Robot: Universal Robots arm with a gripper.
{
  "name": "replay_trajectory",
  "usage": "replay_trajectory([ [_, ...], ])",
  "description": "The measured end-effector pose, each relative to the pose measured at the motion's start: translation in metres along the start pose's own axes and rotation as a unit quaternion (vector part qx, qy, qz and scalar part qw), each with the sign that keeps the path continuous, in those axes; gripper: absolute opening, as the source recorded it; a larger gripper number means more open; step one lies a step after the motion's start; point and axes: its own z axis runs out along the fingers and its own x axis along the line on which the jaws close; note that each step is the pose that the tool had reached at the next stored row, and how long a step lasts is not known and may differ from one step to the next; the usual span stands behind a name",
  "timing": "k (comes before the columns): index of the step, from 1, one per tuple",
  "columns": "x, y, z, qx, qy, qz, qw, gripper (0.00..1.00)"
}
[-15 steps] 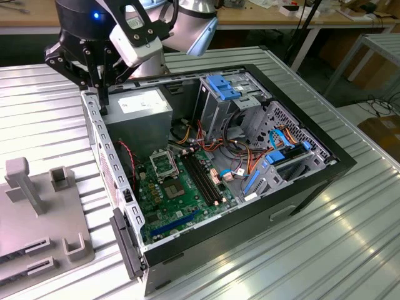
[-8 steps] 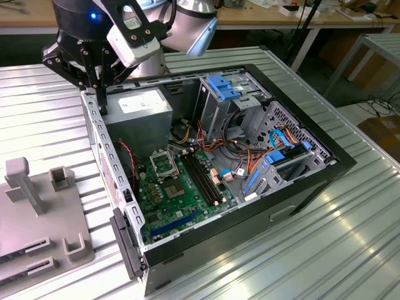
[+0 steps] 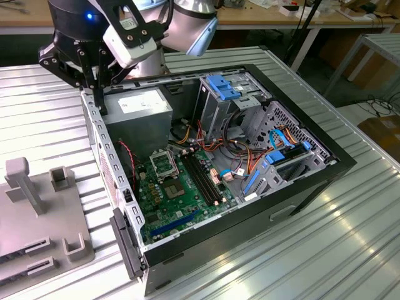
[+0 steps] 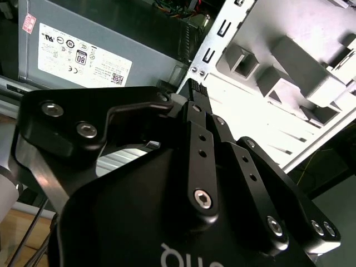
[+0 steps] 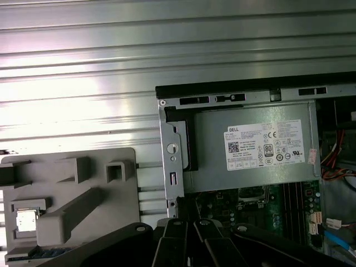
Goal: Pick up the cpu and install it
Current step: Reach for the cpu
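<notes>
Fixture plate (image 3: 37, 212), grey, lies on the ribbed metal table (image 3: 350, 250) at eight o'clock in the exterior view. In the first wrist view the cpu (image 5: 25, 220) sits flat in one of its pockets, well apart from the gripper. At eleven o'clock the gripper (image 3: 100, 107) hangs with its jaws closed together on nothing, tips just beside a side wall of the open computer case (image 3: 294, 200), near the grey power supply (image 3: 140, 107). The socket (image 3: 164, 165) lies at five o'clock from that supply.
</notes>
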Motion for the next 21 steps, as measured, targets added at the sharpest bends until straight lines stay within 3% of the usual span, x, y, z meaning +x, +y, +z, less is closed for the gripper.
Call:
replay_trajectory([
  [21,0.0079,-0.0006,0.0004,0.0001,0.0005,0.0,1.0,0.11],
])
